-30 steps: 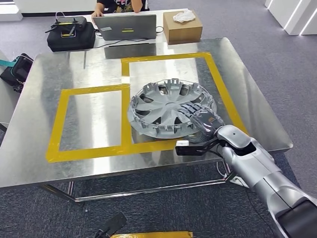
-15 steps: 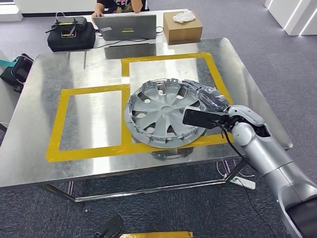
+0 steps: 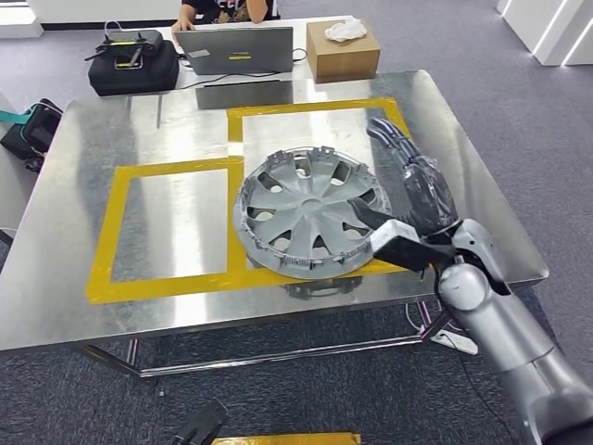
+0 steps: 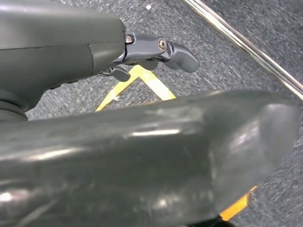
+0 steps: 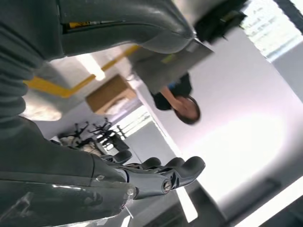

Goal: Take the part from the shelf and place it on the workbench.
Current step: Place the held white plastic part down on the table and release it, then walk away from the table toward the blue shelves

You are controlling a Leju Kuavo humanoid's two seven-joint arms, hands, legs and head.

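The part, a silver wheel cover, lies on the steel workbench, in the right-hand yellow-taped rectangle, its edges over the tape at left and front. My right hand hovers just right of the cover with its fingers stretched out and nothing in them; its thumb reaches toward the cover's right rim. In the right wrist view the same hand has straight fingers against the room behind. My left hand hangs over the carpet beside the bench frame, fingers extended and holding nothing.
A laptop, a cardboard box and a black bag sit along the bench's far edge, with a person behind the laptop. Another bag lies off the left side.
My right hand has let go of the wheel cover, swung out from its near rim to its right side and spread its fingers. The cover now lies a little further left.
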